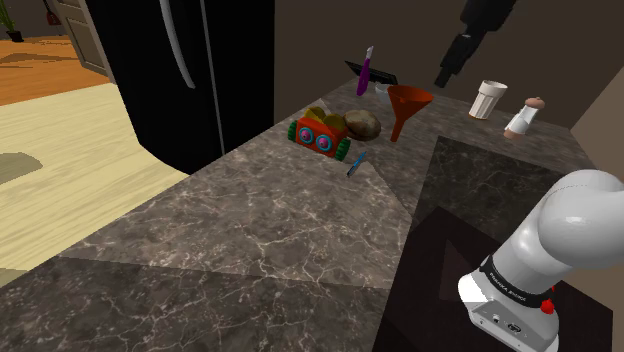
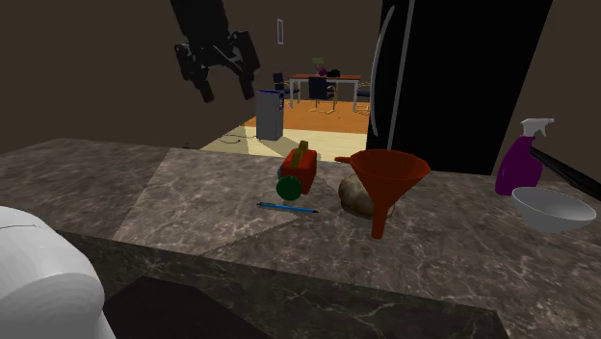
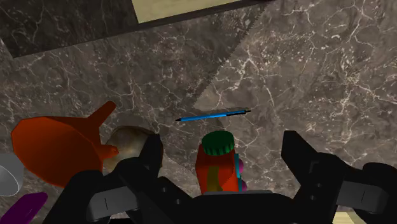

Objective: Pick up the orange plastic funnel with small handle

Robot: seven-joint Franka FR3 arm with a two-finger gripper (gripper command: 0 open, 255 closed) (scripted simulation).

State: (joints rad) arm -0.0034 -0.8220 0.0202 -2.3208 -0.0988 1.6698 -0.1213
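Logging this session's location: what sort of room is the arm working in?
Most likely a home kitchen: a dark marbled countertop, a tall black fridge beside it, and a dining table beyond.

Shoulder view: brown rounded stone (image 1: pixel 362 124) crowds orange funnel (image 1: pixel 408 105) on its left, red toy car (image 1: pixel 320 133) beyond. Funnel's right: bare dark marbled tabletop (image 1: pixel 250 230) up to white ribbed cup (image 1: pixel 488 99). Black gripper above.

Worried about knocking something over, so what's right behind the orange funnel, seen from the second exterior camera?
A brownish rounded lump sits behind the funnel; the cone covers part of it, so contact cannot be judged.
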